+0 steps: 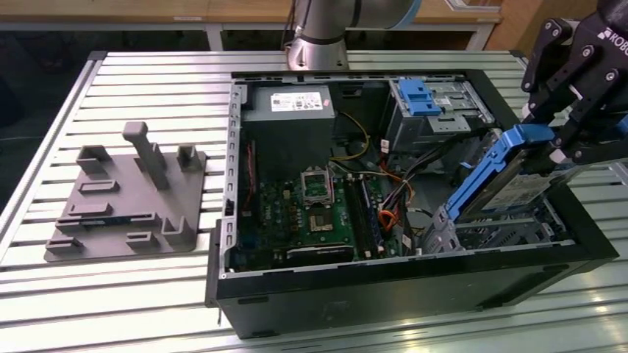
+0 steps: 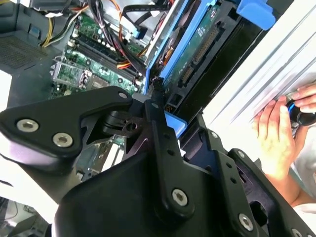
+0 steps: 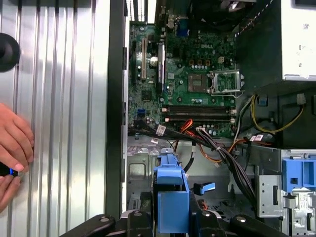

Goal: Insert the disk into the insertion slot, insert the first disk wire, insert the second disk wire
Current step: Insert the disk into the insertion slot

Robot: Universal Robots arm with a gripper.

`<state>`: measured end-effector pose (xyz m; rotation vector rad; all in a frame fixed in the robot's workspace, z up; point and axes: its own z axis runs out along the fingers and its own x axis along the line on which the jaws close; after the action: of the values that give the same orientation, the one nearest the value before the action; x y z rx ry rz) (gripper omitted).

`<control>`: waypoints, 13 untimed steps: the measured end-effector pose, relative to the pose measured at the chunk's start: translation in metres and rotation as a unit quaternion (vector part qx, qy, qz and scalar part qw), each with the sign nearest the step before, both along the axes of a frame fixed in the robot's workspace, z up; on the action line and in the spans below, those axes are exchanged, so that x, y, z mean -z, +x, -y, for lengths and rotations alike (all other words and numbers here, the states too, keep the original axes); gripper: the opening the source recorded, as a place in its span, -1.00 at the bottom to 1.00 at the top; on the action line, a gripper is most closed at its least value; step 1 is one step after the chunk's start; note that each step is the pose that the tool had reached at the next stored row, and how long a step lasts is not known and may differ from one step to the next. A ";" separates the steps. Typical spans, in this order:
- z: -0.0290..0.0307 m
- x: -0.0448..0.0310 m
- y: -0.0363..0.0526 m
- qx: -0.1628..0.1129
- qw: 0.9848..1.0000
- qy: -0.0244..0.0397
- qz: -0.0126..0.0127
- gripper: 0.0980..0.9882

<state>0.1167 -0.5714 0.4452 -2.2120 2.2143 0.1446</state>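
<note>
Your pincer (image 1: 561,141) is clamping the disk (image 1: 505,187) by the upper end of its blue caddy. It is holding the disk tilted, lower end down at the mouth of the insertion slot (image 1: 496,229), in the computer case (image 1: 393,294) on the exterior view's right.

That tilt is, I judge, risking a jam on the cage rim, and the loose wires (image 3: 217,148) just beside could be getting pinched. A person's hand (image 3: 12,140) is resting on the table (image 1: 147,81) near the case.

You are working with one disk, one pincer and two cages, counting the taller cage (image 1: 432,103).
</note>
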 end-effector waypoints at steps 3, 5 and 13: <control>0.0000 0.0007 0.0023 0.001 1.000 0.000 -0.006 -0.40; 0.0001 0.0021 0.0045 0.002 1.000 0.000 -0.006 -0.40; -0.0039 0.0025 0.0093 0.005 1.000 0.003 -0.006 -0.40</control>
<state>0.1259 -0.5674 0.4427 -2.2030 2.2274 0.1658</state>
